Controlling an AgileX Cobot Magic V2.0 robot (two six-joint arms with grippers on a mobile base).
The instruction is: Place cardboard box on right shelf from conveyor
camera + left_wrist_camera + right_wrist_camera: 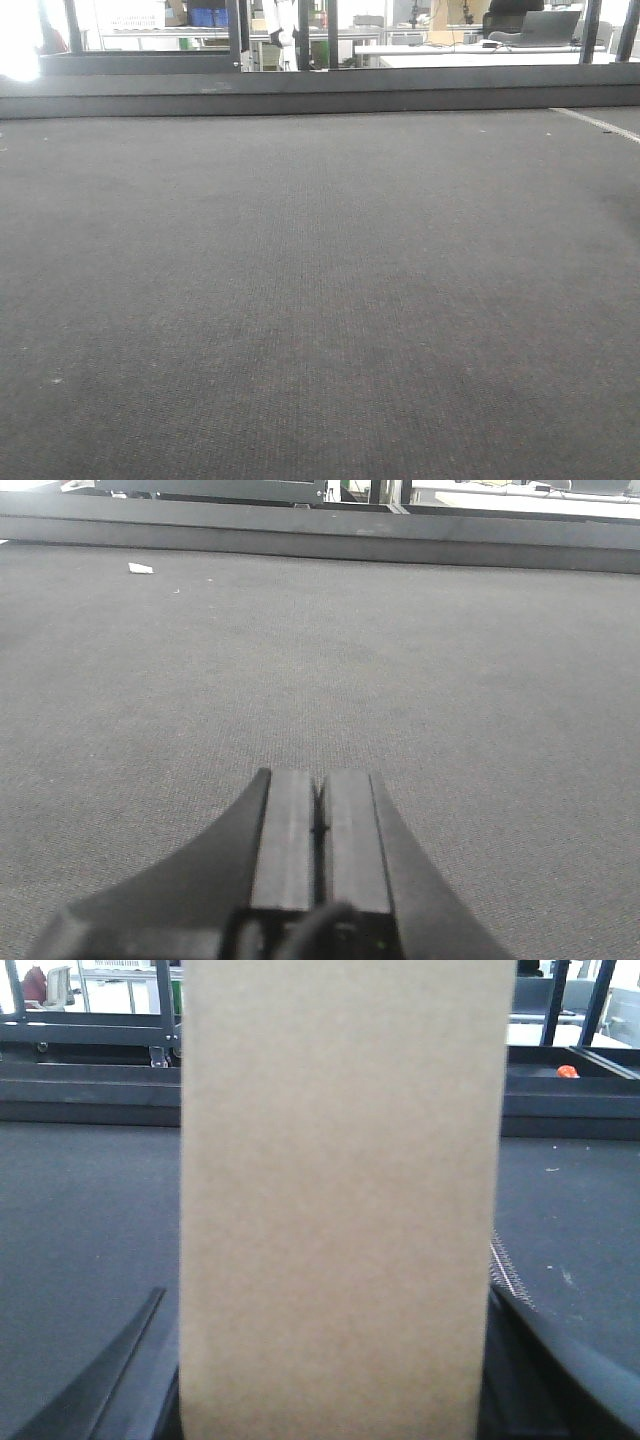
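While the left pincer [320, 780] hangs pressed tightly together, low over the dark conveyor [450, 680], the right pincer [325, 1305] pinches the cardboard box [340, 1160], its long side standing upright.

No readable text, label, brand or number in any view. Box [340, 1160] face inside right gripper [328, 1305]: plain, unprinted. White panel [130, 15] far ahead in front view: marks too blurred to read.

We see white tables [480, 52] and blue crates [208, 17] in the background, a small orange object [567, 1071] and a white scrap [140, 568].
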